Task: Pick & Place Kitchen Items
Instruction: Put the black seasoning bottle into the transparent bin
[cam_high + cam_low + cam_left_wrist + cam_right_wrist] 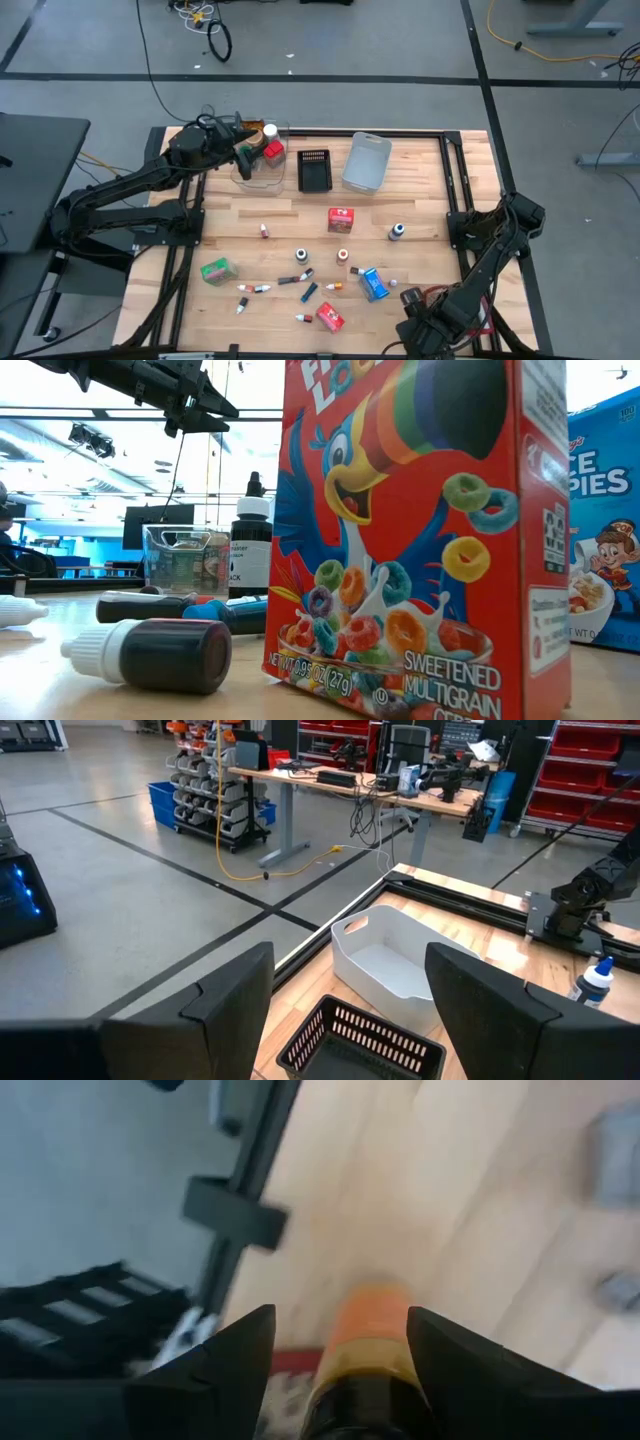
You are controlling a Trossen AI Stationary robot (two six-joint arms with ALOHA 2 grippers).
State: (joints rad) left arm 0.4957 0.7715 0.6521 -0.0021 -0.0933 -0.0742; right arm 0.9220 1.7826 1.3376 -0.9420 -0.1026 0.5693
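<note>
Left gripper [250, 152] open above the clear bin [262, 170] — nothing held. Right gripper [340, 1342], at the table's near right corner, part open at an orange-capped tube [368, 1345]; groceries scattered mid-table.

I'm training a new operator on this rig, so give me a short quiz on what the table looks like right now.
1. True or false: the left pincer hovers over the clear bin, open and empty.
2. Which bin stands between the clear bin and the grey-blue bin? A: black bin. B: wire basket. C: yellow tray.
3. In the high view, what colour is the box lying farthest to the left?
Key: 1 true; 2 A; 3 green, the green box.
</note>
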